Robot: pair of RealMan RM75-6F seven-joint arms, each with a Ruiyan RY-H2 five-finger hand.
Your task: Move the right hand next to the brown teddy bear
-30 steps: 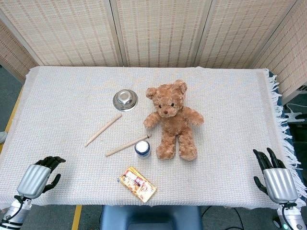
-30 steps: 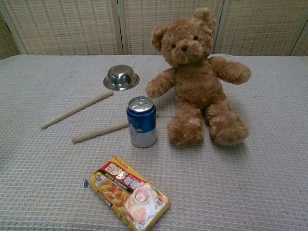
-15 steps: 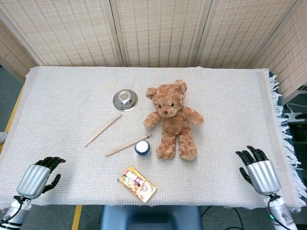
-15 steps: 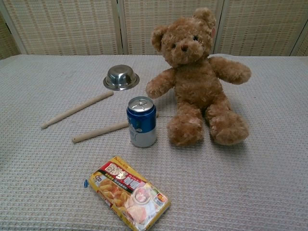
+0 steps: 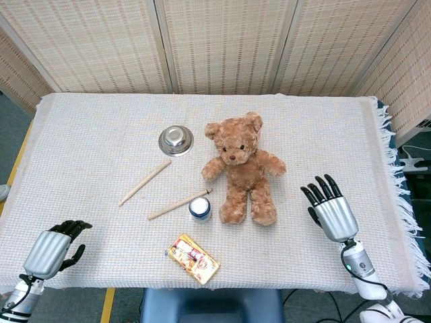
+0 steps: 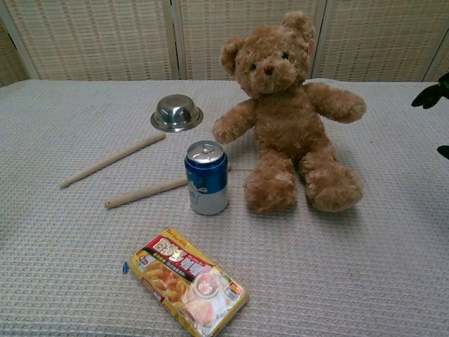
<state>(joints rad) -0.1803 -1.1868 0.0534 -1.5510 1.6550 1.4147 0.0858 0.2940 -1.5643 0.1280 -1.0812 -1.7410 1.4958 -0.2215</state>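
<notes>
We have the right hand (image 5: 331,208) over the table's right side, fingers spread and straight, holding nothing. In the chest view only its dark fingertips (image 6: 429,95) poke in at the right edge. It sits near the teddy bear (image 5: 240,168) but with a clear gap of cloth between them, roughly level with the bear's legs. We judge the approach step is underway, not finished: next move needs a short slide toward the robot's left, stopping beside the bear's near leg without nudging it. The bear is soft and would tip or shift easily.

Left hand (image 5: 52,247) rests at the front left corner, fingers curled in, nothing in them.

Bear: brown plush, shaggy, sitting mid-table with legs toward us. Cloth (image 5: 101,134): pale waffle weave, fringed on the right edge. Beside the bear's other leg, a blue can (image 5: 199,208), shiny top. Two plain wooden sticks (image 5: 145,182), slim and round. A small steel bowl (image 5: 176,140), polished. A glossy yellow snack packet (image 5: 194,258) near the front edge.
</notes>
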